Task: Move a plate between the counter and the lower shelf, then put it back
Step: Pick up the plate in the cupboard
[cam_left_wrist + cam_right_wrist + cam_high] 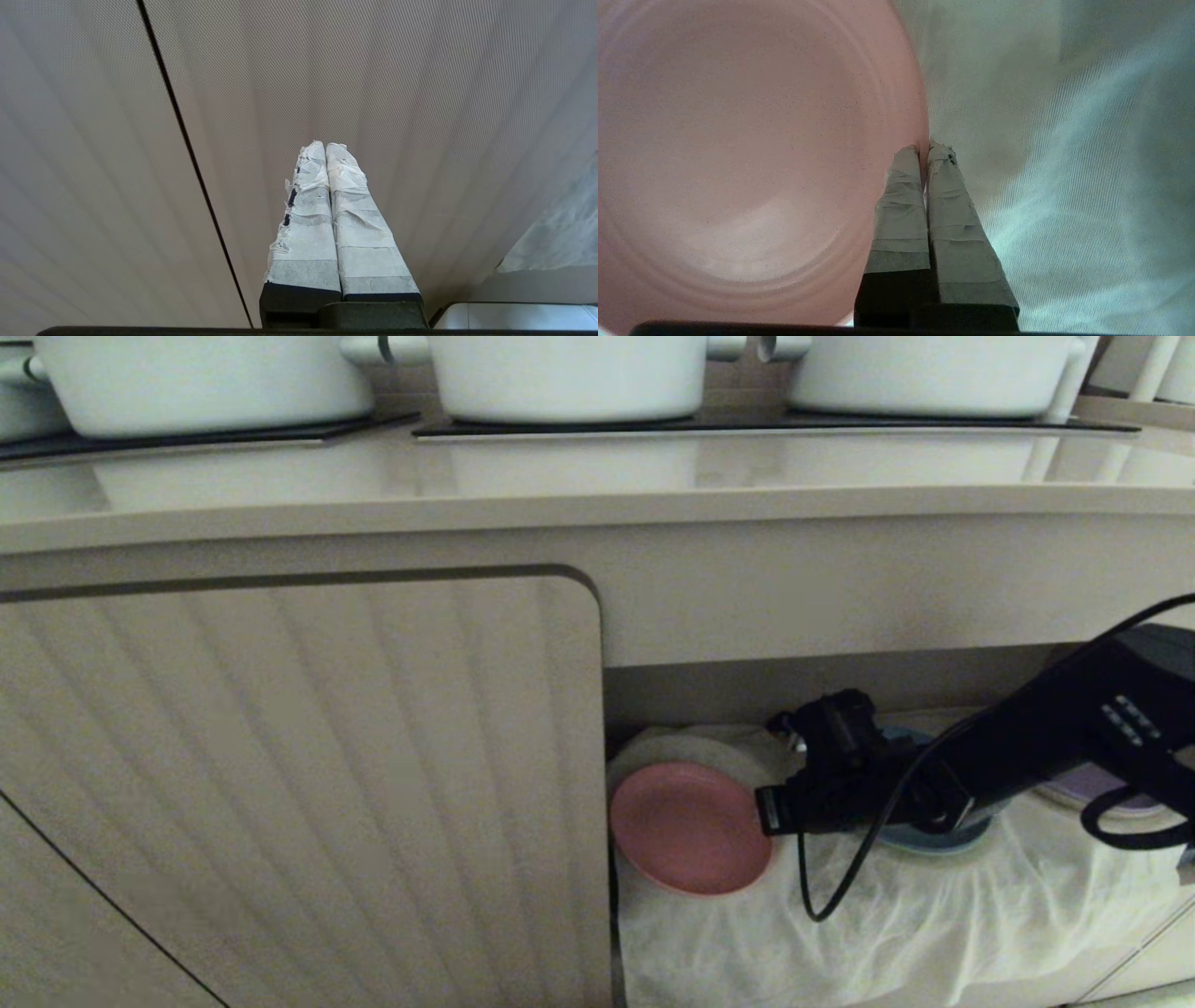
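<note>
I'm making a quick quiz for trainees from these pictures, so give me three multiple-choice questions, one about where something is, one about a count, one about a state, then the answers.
1. Where is the pink plate?
A. On the counter
B. In the lower shelf, on the white cloth
C. Inside a pot

2. How many white pots stand in full or in part on the counter in the head view?
A. One
B. Six
C. At least three

3. What is the right hand doing?
A. Shut on the plate's rim
B. Wide open above the counter
C. Holding a pot handle

Answers:
1 B, the plate lies on the cloth beside the cabinet door.
2 C, three show along the top edge.
3 A, the right wrist view shows its fingers pinching the rim.
</note>
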Controlling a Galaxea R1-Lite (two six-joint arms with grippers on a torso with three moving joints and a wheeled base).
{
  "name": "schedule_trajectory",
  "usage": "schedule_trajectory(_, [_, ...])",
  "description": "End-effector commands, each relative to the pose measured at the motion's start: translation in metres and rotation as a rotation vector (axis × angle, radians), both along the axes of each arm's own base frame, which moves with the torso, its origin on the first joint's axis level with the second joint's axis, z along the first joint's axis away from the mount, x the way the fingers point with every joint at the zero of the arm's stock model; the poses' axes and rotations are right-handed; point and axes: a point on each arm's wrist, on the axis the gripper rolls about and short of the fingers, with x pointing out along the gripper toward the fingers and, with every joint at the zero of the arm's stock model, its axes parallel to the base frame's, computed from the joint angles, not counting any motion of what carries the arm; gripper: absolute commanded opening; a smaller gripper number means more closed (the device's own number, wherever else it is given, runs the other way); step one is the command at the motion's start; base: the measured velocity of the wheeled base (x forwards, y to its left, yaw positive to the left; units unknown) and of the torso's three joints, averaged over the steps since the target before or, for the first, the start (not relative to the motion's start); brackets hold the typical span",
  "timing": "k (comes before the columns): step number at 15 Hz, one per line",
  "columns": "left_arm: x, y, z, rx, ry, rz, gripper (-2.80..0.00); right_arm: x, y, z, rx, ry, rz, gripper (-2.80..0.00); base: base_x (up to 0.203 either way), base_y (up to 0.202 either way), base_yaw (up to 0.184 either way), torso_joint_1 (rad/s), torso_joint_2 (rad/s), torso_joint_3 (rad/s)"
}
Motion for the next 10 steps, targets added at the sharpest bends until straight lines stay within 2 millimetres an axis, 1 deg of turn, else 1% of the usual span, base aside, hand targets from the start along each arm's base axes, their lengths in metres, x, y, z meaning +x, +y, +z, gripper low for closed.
schedule_trajectory(1, [0.0, 0.0, 0.0, 0.0, -0.001, 0.0, -2.8, -0.004, -0.001, 0.003, 0.0, 0.001, -0.001, -2.8, 0.0, 0.0, 0.0, 0.0, 0.0, 0.0])
schedule_trajectory(10, [0.0, 0.0, 0.0, 0.0, -0.001, 0.0, -2.8, -0.028, -0.013, 0.018, -0.002, 0.004, -0.007, -2.8, 0.0, 0.0, 0.0, 0.0, 0.0, 0.0])
